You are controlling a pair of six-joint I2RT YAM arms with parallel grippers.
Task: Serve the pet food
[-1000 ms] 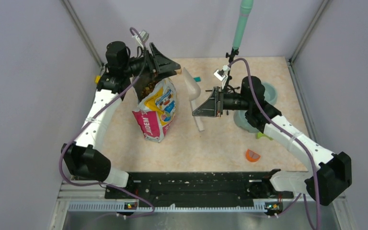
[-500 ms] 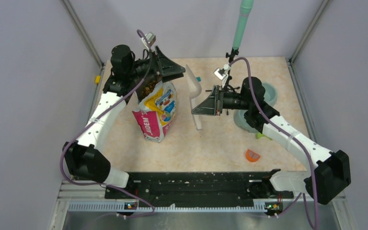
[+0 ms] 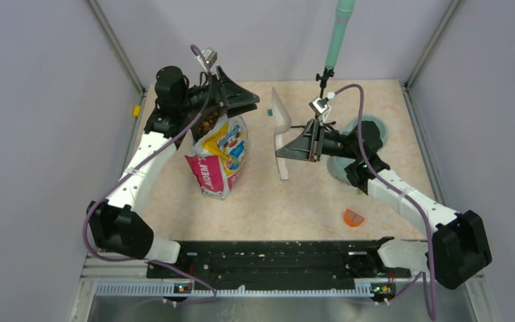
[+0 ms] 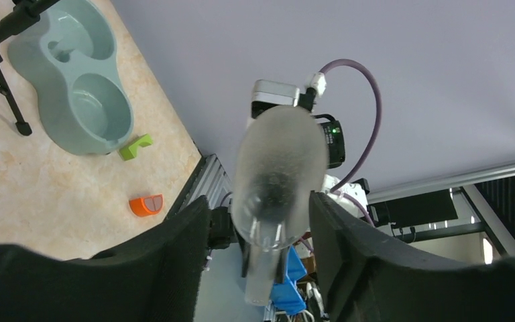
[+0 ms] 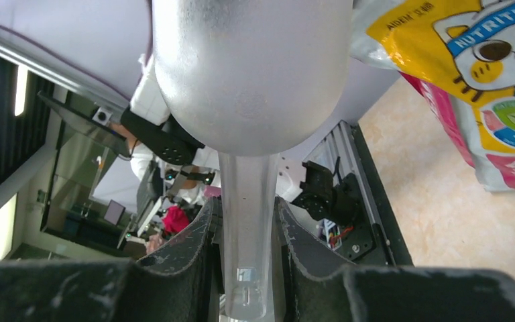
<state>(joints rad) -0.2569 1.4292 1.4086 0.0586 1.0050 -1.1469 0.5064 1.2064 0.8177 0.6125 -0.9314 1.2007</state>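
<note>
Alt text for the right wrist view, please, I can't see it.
The right end effector grips a translucent scoop by its handle. A yellow pet food bag with a cartoon cat stands at upper right on the beige table.

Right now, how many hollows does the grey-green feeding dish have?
2. One hollow lies at the dish's end by the black tripod, the other at the end nearest the green block. The left wrist view shows no third.
</note>
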